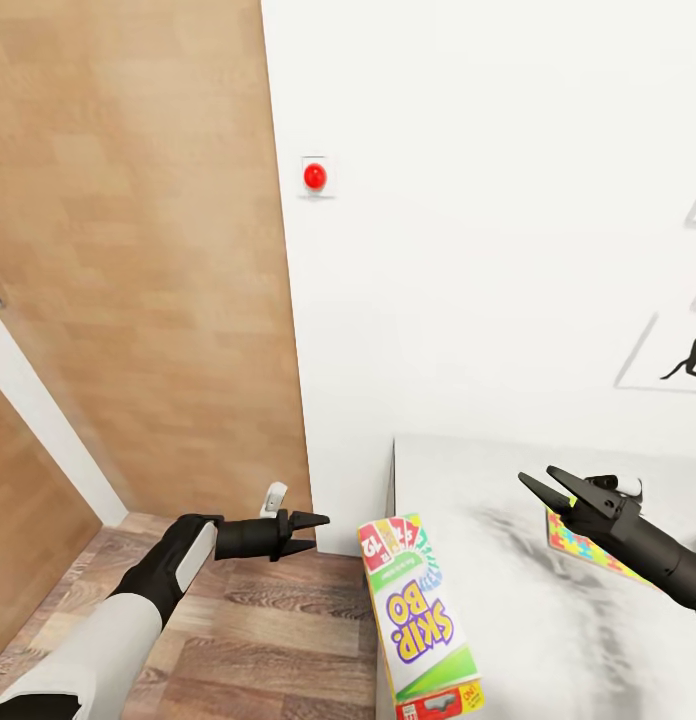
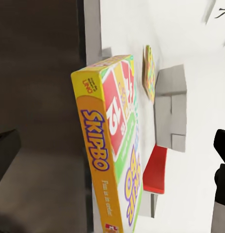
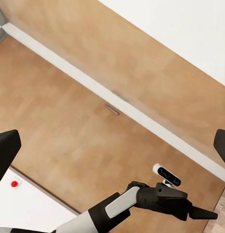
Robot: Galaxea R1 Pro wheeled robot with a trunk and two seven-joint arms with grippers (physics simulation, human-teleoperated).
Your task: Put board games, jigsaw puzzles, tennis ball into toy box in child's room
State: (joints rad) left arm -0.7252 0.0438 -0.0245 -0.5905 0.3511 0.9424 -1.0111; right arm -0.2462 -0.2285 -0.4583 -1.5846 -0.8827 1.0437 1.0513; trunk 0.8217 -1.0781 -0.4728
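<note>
The Skip-Bo box (image 1: 420,620) lies flat on the tabletop (image 1: 508,590), right at its near left edge, with one long side along the edge or perhaps a little over it. It looks like a stiff and light cardboard box with a glossy print, so it may slip between the jaws; I think the best hold is across its thin thickness at that free long side, which the left wrist view shows well (image 2: 100,141). The left gripper (image 1: 306,533) hovers over the floor beside the tabletop, its jaws wide apart and holding nothing. The right gripper (image 1: 550,490) is above the tabletop, jaws apart and empty. Under it a jigsaw puzzle (image 1: 578,548) is half hidden. The lower end of the box is cut off by the picture edge.
</note>
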